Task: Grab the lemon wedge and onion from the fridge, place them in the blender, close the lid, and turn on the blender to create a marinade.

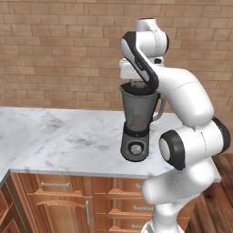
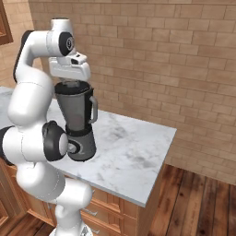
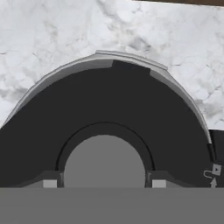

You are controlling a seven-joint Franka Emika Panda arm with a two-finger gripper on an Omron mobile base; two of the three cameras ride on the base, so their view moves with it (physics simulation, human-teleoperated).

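Note:
The blender (image 1: 136,123) (image 2: 78,115) stands on the marble counter (image 1: 59,132), a smoky jug on a dark base with a silver knob (image 1: 135,148). The dark lid (image 3: 109,100) (image 2: 72,88) sits at the jug's mouth. My gripper (image 3: 104,183) (image 1: 136,83) (image 2: 71,83) points straight down on it. Its fingertips (image 3: 50,183) press either side of the lid's light grey centre knob (image 3: 105,162), so it is shut on the lid. The lemon wedge and the onion are hidden. The fridge is out of view.
The counter's right end (image 2: 161,138) drops to a wooden floor (image 2: 198,203). A brick wall (image 1: 59,54) runs behind the counter. Wooden drawers (image 1: 63,200) lie under it. My own arm rises close beside the blender.

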